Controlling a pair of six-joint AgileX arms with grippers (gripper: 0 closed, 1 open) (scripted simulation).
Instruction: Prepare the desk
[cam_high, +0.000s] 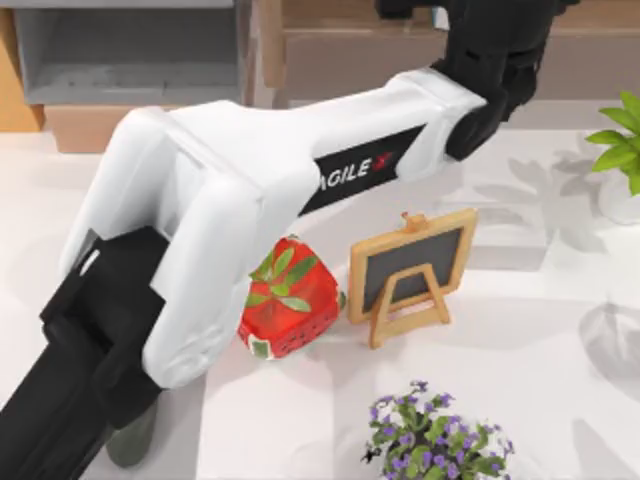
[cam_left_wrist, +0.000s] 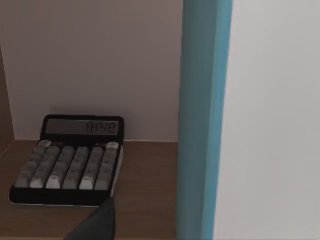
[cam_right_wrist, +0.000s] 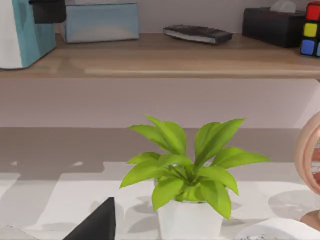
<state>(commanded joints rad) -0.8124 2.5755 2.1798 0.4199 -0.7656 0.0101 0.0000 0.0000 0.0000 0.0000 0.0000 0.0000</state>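
1. The desk (cam_high: 520, 380) is the broad white top that spreads across the lower and right parts of the top view. It is a fixed, rigid, smooth slab, so it is not something to pick up; judging by the task, preparing it means shifting the loose things on it, and the slick surface probably lets them slide easily.
2. Near the middle of the top view stands a small wooden chalkboard easel (cam_high: 412, 272). It looks light and stiff, and is best gripped by its frame edge.
3. Just beside it to the left sits a red strawberry-shaped object (cam_high: 290, 310) with green leaves. It is rounded, so a grip across its widest part seems safest.
4. A purple flowering plant (cam_high: 435, 440) sits at the lower edge, and a green potted plant (cam_high: 622, 150) at the right edge. Both are top-heavy and should be held by the pot.
5. The left arm (cam_high: 250, 190) reaches diagonally to the upper right, towards the shelf (cam_high: 380, 55).
6. The left hand (cam_high: 500, 85) is at the shelf, near a calculator (cam_left_wrist: 70, 160); whether its fingers are apart or together cannot be told.
7. The right hand (cam_right_wrist: 97, 222) faces the green plant, and its state also cannot be told.
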